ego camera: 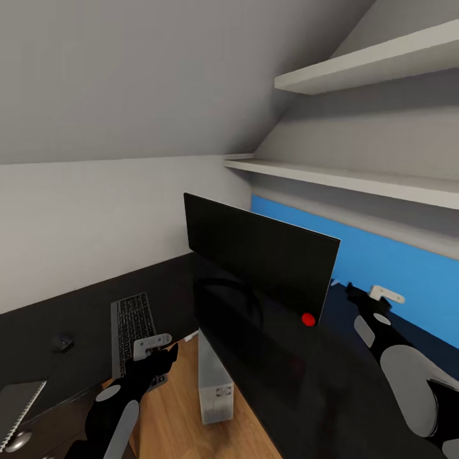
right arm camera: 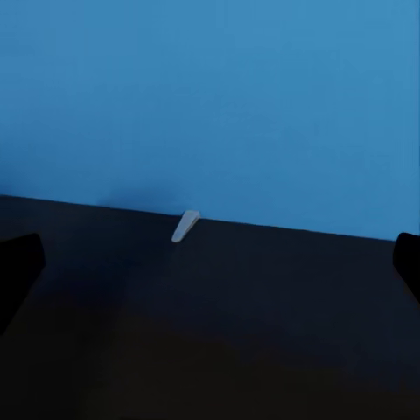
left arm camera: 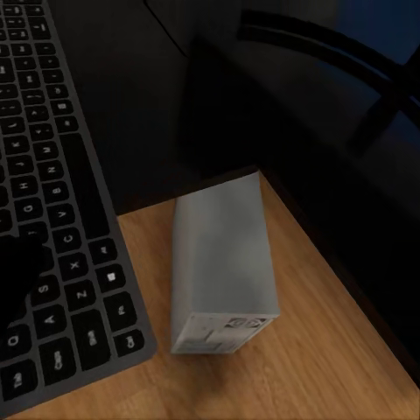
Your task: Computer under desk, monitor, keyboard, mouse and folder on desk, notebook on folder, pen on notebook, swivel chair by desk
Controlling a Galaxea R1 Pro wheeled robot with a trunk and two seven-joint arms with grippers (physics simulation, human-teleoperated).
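Observation:
The black monitor (ego camera: 261, 258) with a red dot at its lower corner stands on the glossy black desk (ego camera: 319, 395). Left of it lies the silver-grey keyboard (ego camera: 131, 328) (left arm camera: 52, 219), and the small black mouse (ego camera: 62, 342) is farther left. The grey notebook (ego camera: 19, 398) lies at the lower left. The light grey computer (ego camera: 213, 382) (left arm camera: 223, 271) stands on the wood floor, its far end under the desk edge. My left gripper (ego camera: 156, 349) hovers open over the keyboard's near end. My right gripper (ego camera: 373, 294) (right arm camera: 210, 271) is open above the desk right of the monitor, facing a short white pen (right arm camera: 184, 226).
A bright blue wall panel (ego camera: 408, 280) backs the desk on the right, with two white shelves (ego camera: 357, 182) above it under a sloping ceiling. Wood floor (ego camera: 178, 414) shows in the desk's inner corner, around the computer.

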